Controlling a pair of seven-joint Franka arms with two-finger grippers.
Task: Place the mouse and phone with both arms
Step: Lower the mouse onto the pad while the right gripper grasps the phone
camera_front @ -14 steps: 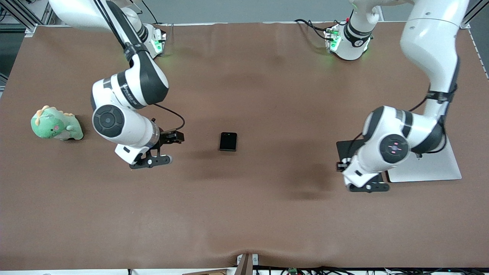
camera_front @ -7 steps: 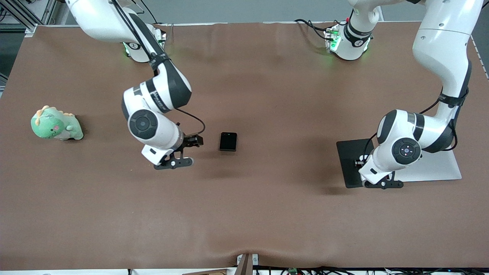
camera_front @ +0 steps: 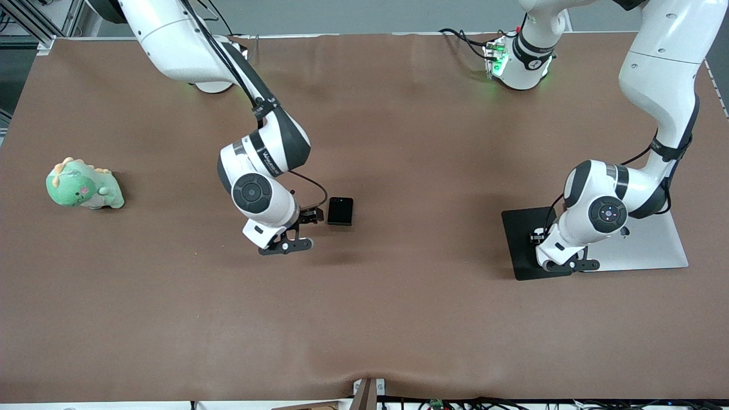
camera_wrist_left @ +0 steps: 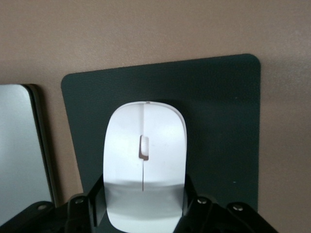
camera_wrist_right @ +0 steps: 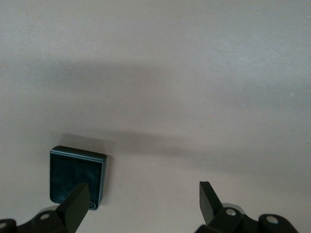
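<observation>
Right now the mouse (camera_wrist_left: 145, 165) is sitting clamped in the left claw (camera_wrist_left: 144, 206), its rear end pinched between the two fingers while its nose is pointing out over the dark pad (camera_wrist_left: 218, 121). In the front view the left claw (camera_front: 561, 259) is hanging over that pad's (camera_front: 521, 245) edge nearer the camera, beside a pale silver slab (camera_front: 655, 245) at the left arm's end of the bench (camera_front: 398, 319); whether the mouse is already touching the pad I cannot tell.

The phone (camera_front: 340, 211) is lying flat on the bare bench near the middle, untouched. The right claw (camera_front: 296, 230) is hovering just beside it, toward the right arm's end, with its fingers spread wide. In the right wrist view the phone (camera_wrist_right: 77, 175) is sitting off to one side, partly in front of one finger rather than between the two, so the claw (camera_wrist_right: 141, 206) is not lined up yet.

To do this step well, I judge the left arm should be lowering the mouse squarely within the pad's outline, keeping it level, and letting go only once the shell is resting down, since a glossy shell may slide if dropped. The right arm should be shifting sideways until the phone is centred between the fingers, then descending straight; the phone is thin and flat, so the fingertips will need to reach close to the bench to catch its edges without nudging it away.

A green plush toy (camera_front: 84, 185) is sitting well apart at the right arm's end, out of the way.
</observation>
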